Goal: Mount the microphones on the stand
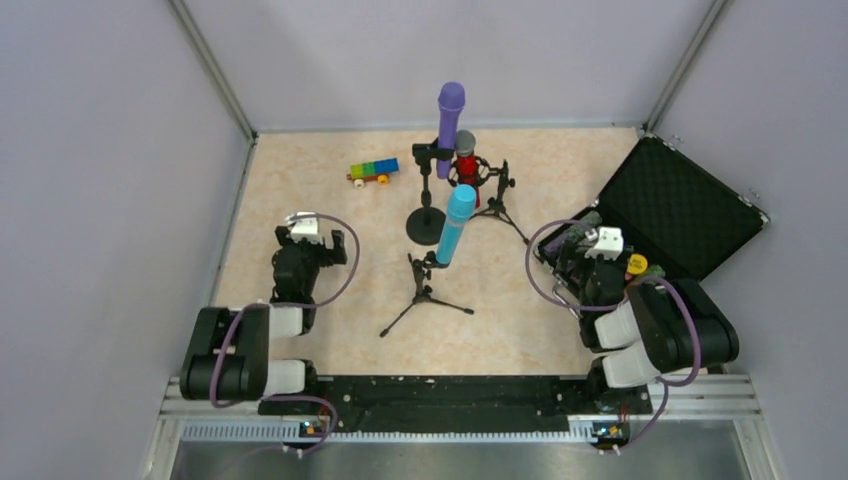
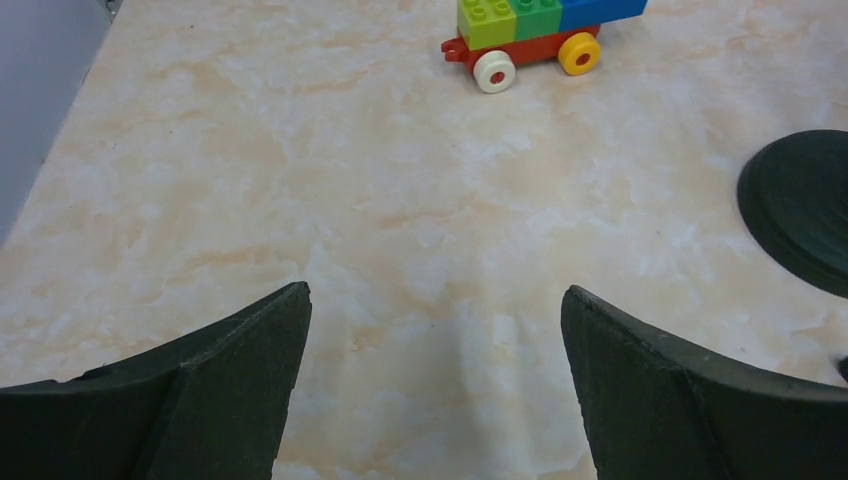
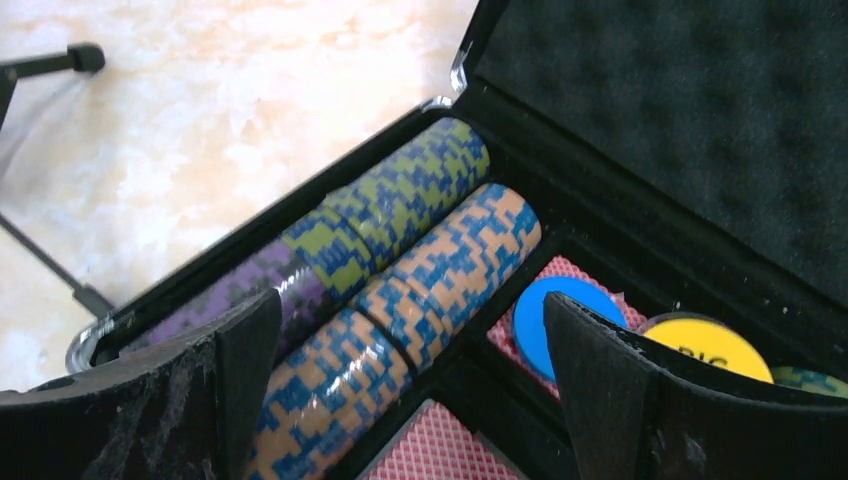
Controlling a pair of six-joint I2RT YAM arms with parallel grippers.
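Three microphones sit in stands mid-table. The purple one stands upright in the round-base stand. The glittery red one with a silver head sits in a tripod stand behind. The light-blue one leans in a small tripod stand nearer me. My left gripper is open over bare table, left of the stands; the round base shows at its right. My right gripper is open with nothing between its fingers, hovering over the case at the right.
A toy brick train stands at the back left. An open black case at the right holds rows of poker chips, cards and loose round tokens. A tripod leg lies left of the case. Walls enclose the table.
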